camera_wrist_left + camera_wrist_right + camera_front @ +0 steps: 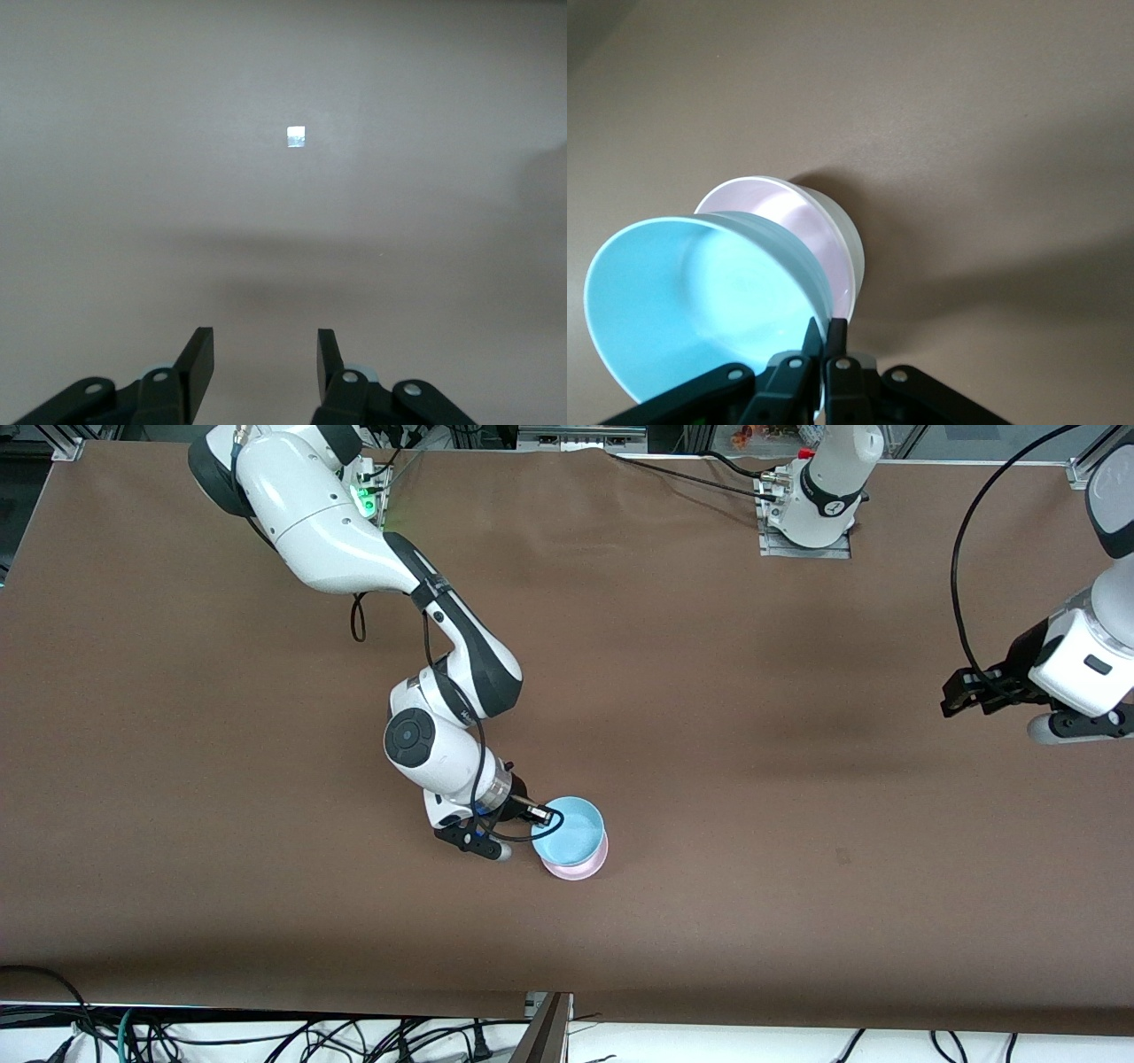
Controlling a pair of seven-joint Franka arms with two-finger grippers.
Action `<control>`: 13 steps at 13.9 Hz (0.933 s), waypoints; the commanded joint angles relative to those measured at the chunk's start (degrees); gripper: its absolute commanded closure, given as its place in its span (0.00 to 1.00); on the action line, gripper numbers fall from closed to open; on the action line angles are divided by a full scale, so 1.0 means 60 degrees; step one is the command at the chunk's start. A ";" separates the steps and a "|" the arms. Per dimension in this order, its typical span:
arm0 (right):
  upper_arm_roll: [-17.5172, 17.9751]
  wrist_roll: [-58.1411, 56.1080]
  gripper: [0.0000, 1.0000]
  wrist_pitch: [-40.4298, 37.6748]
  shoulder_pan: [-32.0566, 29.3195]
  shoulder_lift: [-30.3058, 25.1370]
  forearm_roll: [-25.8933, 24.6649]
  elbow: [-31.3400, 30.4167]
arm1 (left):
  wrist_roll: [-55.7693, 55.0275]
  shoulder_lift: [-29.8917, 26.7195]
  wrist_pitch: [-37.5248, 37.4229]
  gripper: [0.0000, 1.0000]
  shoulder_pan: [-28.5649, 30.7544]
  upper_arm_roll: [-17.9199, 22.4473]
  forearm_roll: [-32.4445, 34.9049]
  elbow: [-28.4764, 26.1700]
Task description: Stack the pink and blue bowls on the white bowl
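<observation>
My right gripper [542,815] is shut on the rim of the light blue bowl [571,831], one finger inside and one outside [824,332]. The blue bowl [700,301] is tilted and lies over the pale pink bowl [585,868]. In the right wrist view the pink bowl [788,221] sits nested in the white bowl [850,243], which stands on the table. In the front view the white bowl is hidden under the others. My left gripper [961,695] is open and empty [266,350], held above the table at the left arm's end, as that arm moves.
The brown table cloth [709,691] covers the whole table. A small bright square spot [296,136] lies on the cloth below my left gripper. Cables hang along the table's edge nearest the front camera [354,1036].
</observation>
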 commanded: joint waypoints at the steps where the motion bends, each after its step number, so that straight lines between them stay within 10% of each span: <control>1: -0.0080 0.0224 1.00 0.0033 0.0153 0.0309 0.0005 0.0469 | 0.0367 -0.0654 0.0493 0.43 0.0021 -0.0102 0.0344 -0.1024; 13: -0.0110 0.0298 1.00 0.0136 0.0153 0.0470 0.0005 0.0469 | 0.0353 -0.0698 0.0933 0.00 0.0006 -0.0131 0.0315 -0.1246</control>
